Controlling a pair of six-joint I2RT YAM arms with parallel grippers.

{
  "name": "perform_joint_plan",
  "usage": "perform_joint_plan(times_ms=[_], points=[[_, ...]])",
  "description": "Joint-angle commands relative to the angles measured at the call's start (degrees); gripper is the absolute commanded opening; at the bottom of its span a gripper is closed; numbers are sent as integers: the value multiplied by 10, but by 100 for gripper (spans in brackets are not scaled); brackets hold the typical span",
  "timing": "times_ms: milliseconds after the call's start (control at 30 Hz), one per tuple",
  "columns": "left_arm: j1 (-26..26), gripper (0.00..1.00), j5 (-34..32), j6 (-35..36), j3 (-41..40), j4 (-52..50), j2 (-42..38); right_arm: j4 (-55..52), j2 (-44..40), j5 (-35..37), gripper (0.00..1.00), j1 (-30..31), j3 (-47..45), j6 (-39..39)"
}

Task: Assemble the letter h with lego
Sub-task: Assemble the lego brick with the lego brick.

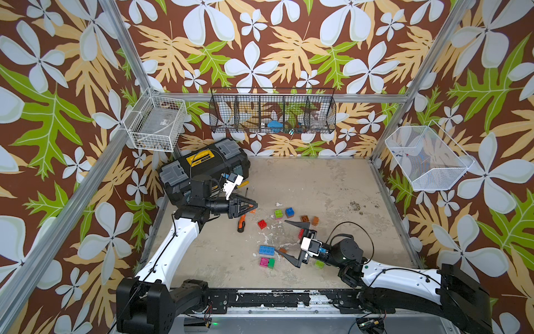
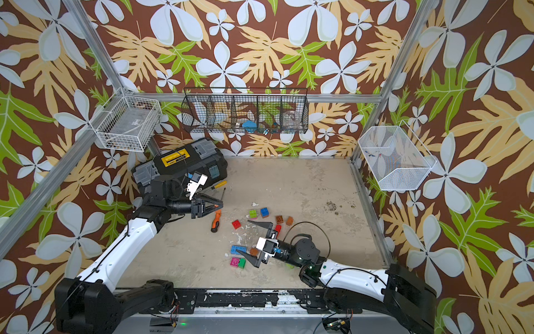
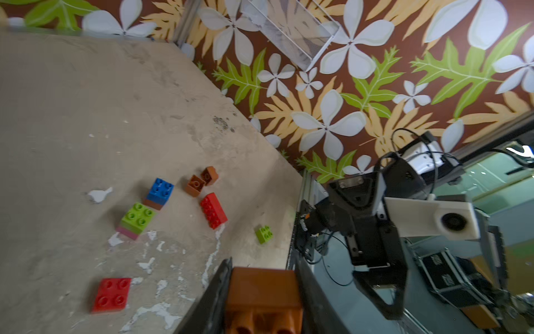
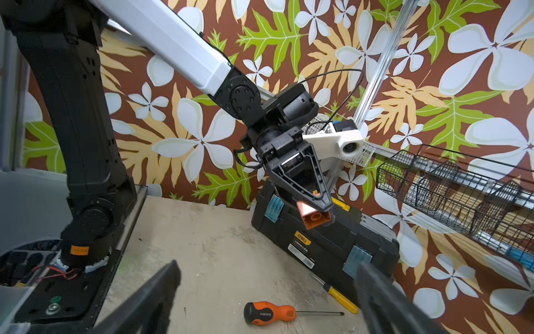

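One orange brick (image 3: 261, 292) pinched in the closed left hand (image 1: 255, 206), right hand (image 1: 281, 235) wide open, empty, over loose lego (image 1: 262, 224)

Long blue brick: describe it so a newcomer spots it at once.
From the black front rail, go inward to the pink and green pair. The long blue brick lies flat beyond it, by the open right gripper. It is the only long blue one; the other blue brick is a cube.

Open floor (image 1: 318, 185) beside black toolbox (image 1: 228, 164)

Pinched left fingers (image 3: 211, 300) (raised), splayed right fingers (image 1: 295, 225)
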Motion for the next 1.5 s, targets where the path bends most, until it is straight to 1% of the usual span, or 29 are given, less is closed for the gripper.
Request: perform_joint_plan(times_ms=[0, 100, 133, 167, 233, 300, 367, 400, 433, 500, 567, 600, 667, 700, 733, 833, 933, 1000, 1100, 1267, 1367, 1433, 1467], points=[[-17, 3, -158, 96, 14, -28, 6, -2, -17, -67, 100, -18, -4, 154], [-43, 4, -253, 147, 27, -37, 15, 58, -20, -153, 100, -61, -19, 284], [-53, 4, -278, 160, 32, -38, 18, 60, -23, -170, 100, -75, -19, 316], [-65, 5, -308, 173, 37, -39, 23, 52, -29, -191, 100, -88, -17, 337], [-88, 5, -357, 204, 44, -42, 34, 23, -45, -210, 100, -100, -18, 340], [-114, 5, -397, 224, 50, -42, 46, -7, -65, -206, 100, -112, -23, 337], [-136, 6, -422, 234, 51, -40, 62, -32, -83, -199, 100, -131, -29, 345], [-149, 6, -439, 235, 52, -39, 74, -63, -92, -184, 99, -143, -28, 349], [-161, 6, -454, 236, 52, -39, 84, -106, -97, -163, 100, -155, -24, 355], [-189, 6, -488, 238, 53, -39, 107, -223, -97, -126, 100, -199, -1, 378], [-203, 6, -499, 236, 52, -38, 128, -309, -93, -118, 100, -253, 20, 421], [-207, 6, -500, 233, 53, -38, 138, -343, -89, -127, 100, -276, 27, 438], [-218, 6, -504, 231, 57, -39, 165, -402, -80, -156, 100, -326, 45, 452], [-224, 6, -509, 231, 59, -38, 176, -433, -76, -155, 100, -344, 55, 455], [-230, 7, -513, 233, 61, -38, 189, -470, -70, -144, 100, -360, 67, 454], [-243, 7, -521, 230, 73, -38, 225, -597, -52, -61, 99, -389, 103, 436], [-256, 7, -538, 224, 95, -44, 264, -667, -33, 0, 100, -393, 129, 402], [-258, 7, -557, 226, 108, -54, 285, -685, -28, 11, 100, -394, 138, 393], [-258, 8, -590, 226, 128, -89, 303, -689, -36, 10, 100, -393, 135, 385], [-258, 11, -594, 246, 105, -115, 286, -697, -59, 36, 100, -393, 125, 371], [-258, 11, -605, 251, 108, -126, 301, -690, -67, 41, 100, -393, 120, 369], [-258, 12, -600, 246, 119, -142, 314, -688, -67, 40, 100, -393, 121, 373], [-258, 14, -596, 243, 121, -144, 318, -689, -67, 39, 100, -393, 122, 373]])
